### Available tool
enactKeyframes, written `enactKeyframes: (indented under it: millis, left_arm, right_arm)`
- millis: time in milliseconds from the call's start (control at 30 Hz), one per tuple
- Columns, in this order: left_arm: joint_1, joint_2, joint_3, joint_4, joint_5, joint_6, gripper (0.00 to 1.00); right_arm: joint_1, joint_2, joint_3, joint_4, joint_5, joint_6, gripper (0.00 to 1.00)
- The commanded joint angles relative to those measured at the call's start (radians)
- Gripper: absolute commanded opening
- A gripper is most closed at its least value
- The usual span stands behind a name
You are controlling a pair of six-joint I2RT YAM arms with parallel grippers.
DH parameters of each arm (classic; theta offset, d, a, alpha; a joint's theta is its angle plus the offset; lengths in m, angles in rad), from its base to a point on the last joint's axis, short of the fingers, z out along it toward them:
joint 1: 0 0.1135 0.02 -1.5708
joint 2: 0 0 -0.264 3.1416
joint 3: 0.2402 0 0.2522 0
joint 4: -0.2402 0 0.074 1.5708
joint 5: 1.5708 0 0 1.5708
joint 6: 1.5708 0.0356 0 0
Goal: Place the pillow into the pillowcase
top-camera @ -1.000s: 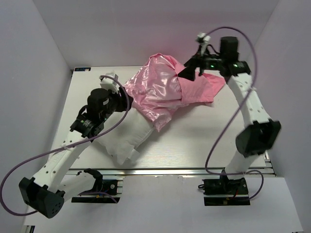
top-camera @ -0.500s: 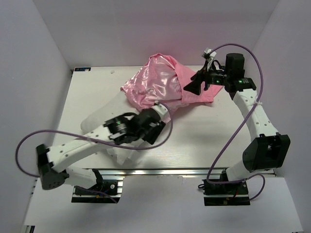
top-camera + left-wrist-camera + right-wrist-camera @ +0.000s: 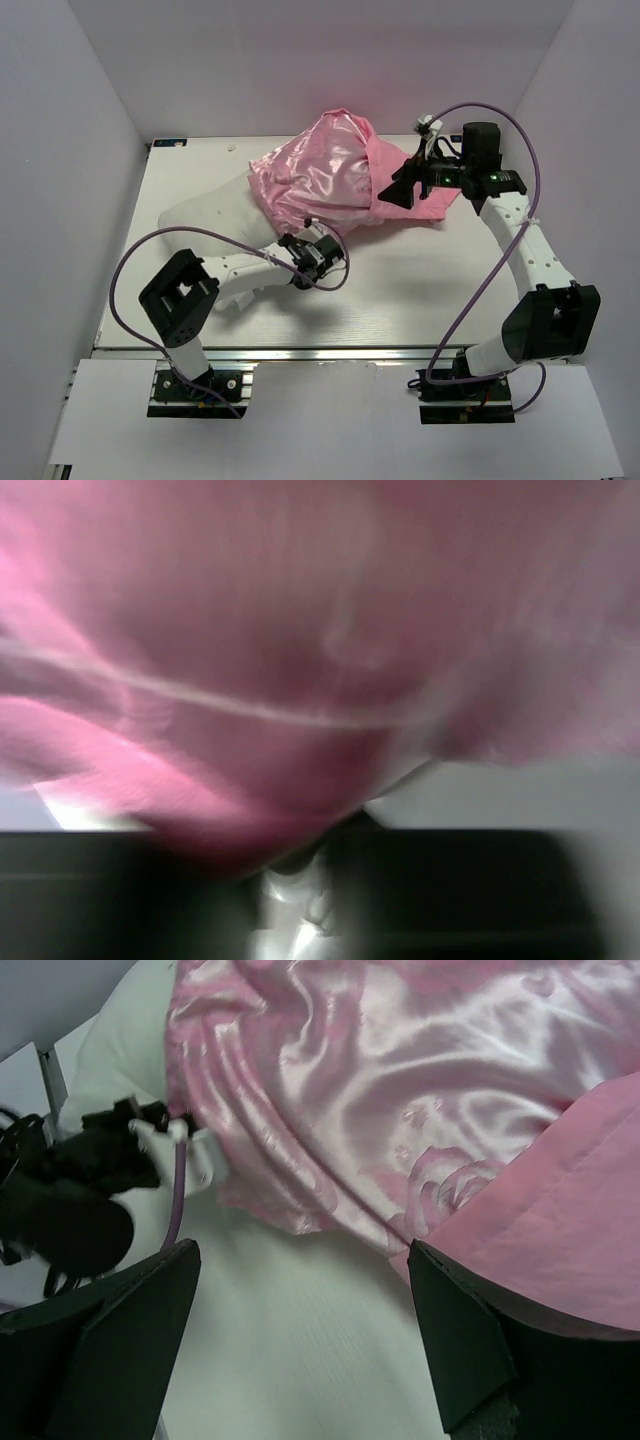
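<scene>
- Since the left gripper (image 3: 312, 258) sits low at the near hem of the pillowcase (image 3: 320, 175), it is the nearer arm. Its wrist view is blurred pink, so I can't tell whether its jaws grip cloth.
- The pillow (image 3: 200, 215) lies on the table (image 3: 420, 280), long axis near-left to far-right. Its far end is inside the case and its near-left end is bare.
- The right gripper (image 3: 398, 187) hovers at the case's right side — fingers spread wide, holding nothing.
- The mouth edge is lost in folds, so how deep the pillow sits is unclear.

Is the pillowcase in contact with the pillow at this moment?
Touching. The top view shows the pillowcase draped over one end of the pillow, with no gap between them.
</scene>
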Motion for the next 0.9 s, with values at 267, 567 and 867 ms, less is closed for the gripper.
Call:
enactKeyframes:
  millis: [267, 567, 867]
  left_arm:
    - [0.19, -0.143, 0.375, 0.26, 0.334, 0.161, 0.0]
    - [0.615, -0.279, 0.581, 0.492, 1.341, -0.448, 0.0]
    - [0.874, -0.436, -0.142, 1.064, 1.627, -1.047, 0.0]
  right_arm:
    - [-0.006, -0.112, -0.075, -0.023, -0.023, -0.053, 0.89]
    - [-0.004, -0.17, -0.151, 0.051, -0.032, -0.01, 0.87]
    - [0.014, -0.212, -0.283, 0.385, 0.36, 0.105, 0.89]
